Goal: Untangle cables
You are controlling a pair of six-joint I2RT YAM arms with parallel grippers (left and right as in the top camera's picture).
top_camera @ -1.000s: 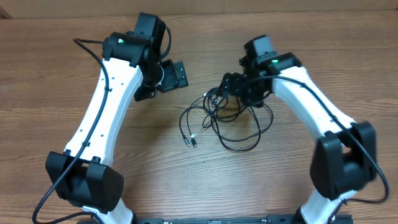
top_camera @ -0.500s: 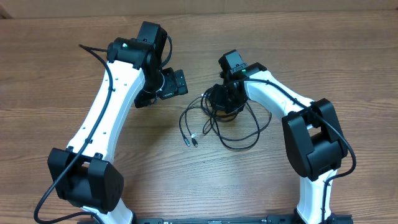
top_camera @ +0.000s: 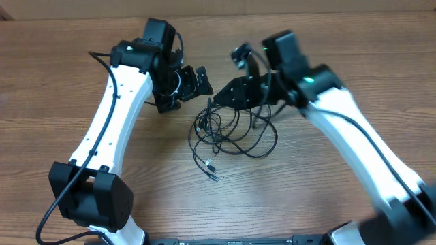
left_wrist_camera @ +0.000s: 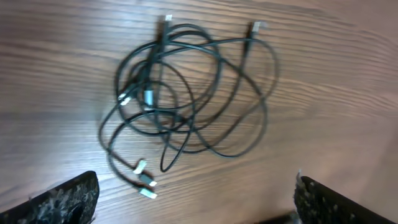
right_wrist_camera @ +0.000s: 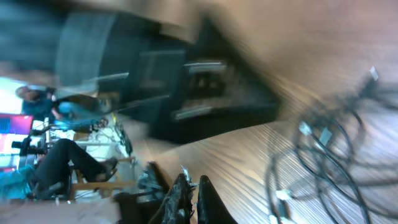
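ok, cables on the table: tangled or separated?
Tangled. In the left wrist view the cables lie as one clump of crossing, overlapping loops on the table.

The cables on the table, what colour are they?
Black cables, with small silvery plugs at the ends; the left wrist view shows them best.

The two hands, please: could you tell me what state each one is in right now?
Left hand: open, holding nothing.
Right hand: looks closed; whether it pinches the cables cannot be told.
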